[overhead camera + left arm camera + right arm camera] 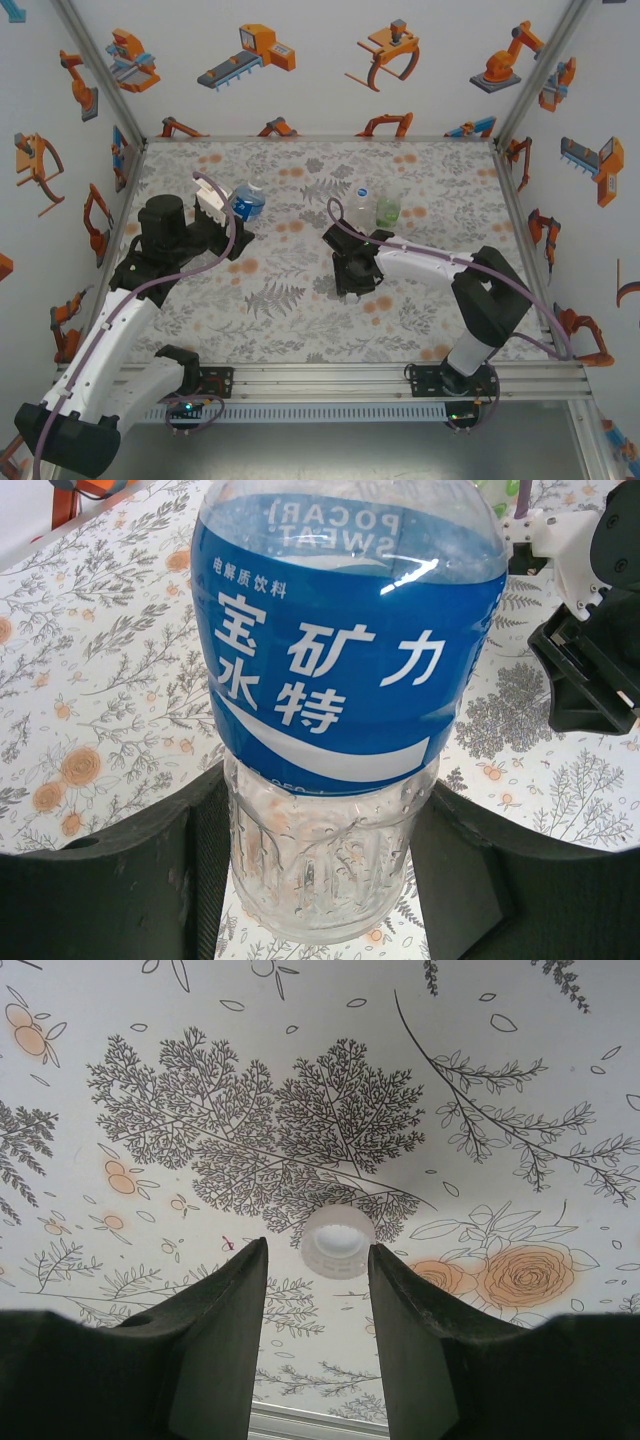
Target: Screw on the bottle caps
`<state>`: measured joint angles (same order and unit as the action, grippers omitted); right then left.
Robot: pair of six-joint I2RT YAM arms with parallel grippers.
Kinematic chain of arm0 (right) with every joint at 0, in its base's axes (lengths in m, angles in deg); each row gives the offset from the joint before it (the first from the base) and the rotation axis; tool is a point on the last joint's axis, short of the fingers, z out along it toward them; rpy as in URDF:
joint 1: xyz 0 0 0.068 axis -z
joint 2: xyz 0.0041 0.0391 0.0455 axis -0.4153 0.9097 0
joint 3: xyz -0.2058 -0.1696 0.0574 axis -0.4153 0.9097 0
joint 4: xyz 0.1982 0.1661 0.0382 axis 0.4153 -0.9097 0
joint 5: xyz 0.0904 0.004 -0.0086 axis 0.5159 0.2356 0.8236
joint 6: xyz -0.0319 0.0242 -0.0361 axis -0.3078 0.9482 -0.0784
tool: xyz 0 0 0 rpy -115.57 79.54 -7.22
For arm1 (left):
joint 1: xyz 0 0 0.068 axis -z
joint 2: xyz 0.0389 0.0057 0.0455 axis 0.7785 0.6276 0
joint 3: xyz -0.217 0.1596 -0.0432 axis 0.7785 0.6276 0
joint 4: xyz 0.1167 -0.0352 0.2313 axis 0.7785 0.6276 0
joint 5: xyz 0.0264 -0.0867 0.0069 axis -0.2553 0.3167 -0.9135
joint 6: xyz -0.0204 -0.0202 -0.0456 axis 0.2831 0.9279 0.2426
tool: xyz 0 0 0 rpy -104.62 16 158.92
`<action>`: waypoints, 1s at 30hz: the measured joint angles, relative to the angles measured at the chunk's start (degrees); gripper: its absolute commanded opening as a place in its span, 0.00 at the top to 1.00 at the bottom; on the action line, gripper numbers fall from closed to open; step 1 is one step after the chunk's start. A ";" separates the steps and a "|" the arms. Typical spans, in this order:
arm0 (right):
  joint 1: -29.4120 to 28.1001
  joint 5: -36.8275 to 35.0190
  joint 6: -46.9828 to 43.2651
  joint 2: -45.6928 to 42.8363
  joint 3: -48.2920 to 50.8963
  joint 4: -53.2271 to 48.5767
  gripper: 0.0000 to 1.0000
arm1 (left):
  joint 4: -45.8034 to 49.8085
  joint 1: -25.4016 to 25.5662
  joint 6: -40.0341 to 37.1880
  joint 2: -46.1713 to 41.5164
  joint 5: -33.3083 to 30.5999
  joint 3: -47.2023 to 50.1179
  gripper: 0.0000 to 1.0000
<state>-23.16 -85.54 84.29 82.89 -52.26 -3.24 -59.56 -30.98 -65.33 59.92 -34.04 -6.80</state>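
Left claw (325,820), black fingers (140,880) nearest the lens: clamped on blue-labelled bottle (350,660), one finger on each side of the see-through ribbed part just under the label. Bottle held up above desk (290,300), left half, toward the far edge.

Right claw (317,1252): fingers parted by a narrow gap, nothing gripped between them, tips lowered close to the desk near its middle.

Desk: white covering printed with grey ferns and orange flowers. Silver rail (330,375) along the near edge, carrying both arm bases. Walls (320,60): white, printed with orange robot arms and machines, closing the desk in on three sides.

Cap (338,1240): small, round, whitish, ribbed at the rim; lying on the desk just beyond the right claw's fingertips, roughly in line with the gap, closer to one finger than the other. Contact with that finger: cannot tell.

Clear bottle (362,205) and green bottle (388,208): standing side by side toward the far edge, just beyond the right claw, well apart from the blue-labelled bottle.
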 measured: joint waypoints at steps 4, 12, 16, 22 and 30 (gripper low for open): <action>0.00 0.02 0.00 0.04 0.00 -0.02 0.56 | 0.00 0.00 0.00 0.00 0.00 0.00 1.00; 0.00 0.42 0.00 0.87 0.09 0.04 0.56 | 0.00 0.00 0.00 0.02 0.13 0.00 1.00; 0.00 0.46 0.00 1.49 0.39 0.46 0.56 | 0.02 0.00 0.00 0.09 0.15 0.00 1.00; 0.00 1.05 0.00 1.90 0.92 0.61 0.56 | 0.00 0.00 0.00 0.26 0.15 0.00 1.00; 0.00 -0.02 -0.26 -0.50 0.09 -1.60 0.53 | 0.00 0.00 0.02 0.37 0.17 0.00 1.00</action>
<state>-23.16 -85.56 84.02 82.39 -52.17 -4.83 -59.56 -30.98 -65.31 60.29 -33.86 -6.80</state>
